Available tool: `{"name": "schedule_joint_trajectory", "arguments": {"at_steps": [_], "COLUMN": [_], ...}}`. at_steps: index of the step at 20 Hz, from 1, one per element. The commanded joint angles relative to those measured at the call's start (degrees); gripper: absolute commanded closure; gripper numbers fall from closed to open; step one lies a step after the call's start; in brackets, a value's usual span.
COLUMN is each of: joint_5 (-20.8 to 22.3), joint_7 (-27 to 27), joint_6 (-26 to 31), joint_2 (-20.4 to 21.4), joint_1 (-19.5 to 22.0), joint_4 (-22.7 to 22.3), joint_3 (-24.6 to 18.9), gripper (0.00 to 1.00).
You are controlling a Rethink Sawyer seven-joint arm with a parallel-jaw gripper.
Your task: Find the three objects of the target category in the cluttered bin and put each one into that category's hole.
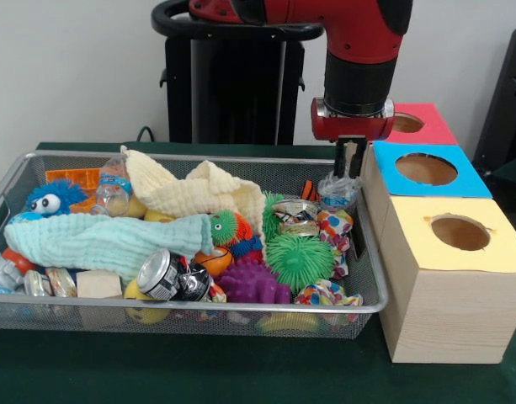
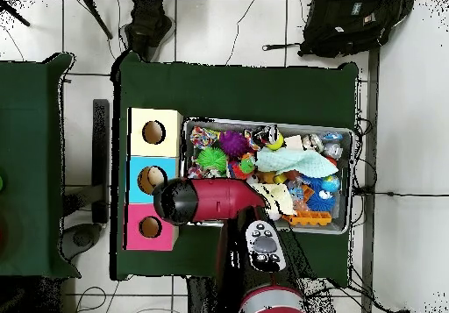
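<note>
Sawyer's gripper hangs over the far right corner of the wire bin, just above a crumpled clear plastic bottle; its dark fingers point down, but whether they are parted or pressed together cannot be told, and nothing is seen held between them.

Nearest the camera in the front view, a crushed silver can lies against the bin's front wall, with a pale wooden block to its left and a purple spiky toy to its right. Just behind those sits a green spiky ball, and a mint-green cloth stretches across the left half. Farther back lie a cream cloth, a blue fuzzy toy with big eyes and an orange plastic piece at the far left corner.

Beside the bin on the right stand three wooden boxes in a row, each with a round hole in its top: the yellow-topped box nearest, the blue-topped box behind it, and the red-topped box farthest. In the overhead view the arm covers part of the blue and red boxes.
</note>
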State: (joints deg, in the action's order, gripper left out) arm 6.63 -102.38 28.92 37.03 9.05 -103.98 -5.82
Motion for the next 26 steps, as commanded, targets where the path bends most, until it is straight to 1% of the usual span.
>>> {"name": "schedule_joint_trajectory", "arguments": {"at_steps": [1, 9, 14, 26], "joint_5": [-0.9, -0.5, -0.6, -2.3], "joint_7": [-6.7, -6.0, -6.1, -8.1], "joint_6": [-4.8, -5.9, -5.2, 0.0], "joint_2": [0.2, 0.0, 0.6, 3.1], "joint_1": [0.8, 1.6, 1.6, -0.7], "joint_4": [-3.4, -3.6, -4.1, -3.4], "joint_3": [-4.2, -4.0, -3.6, -1.8], "gripper": [1.00, 1.00, 1.00, 1.00]}}
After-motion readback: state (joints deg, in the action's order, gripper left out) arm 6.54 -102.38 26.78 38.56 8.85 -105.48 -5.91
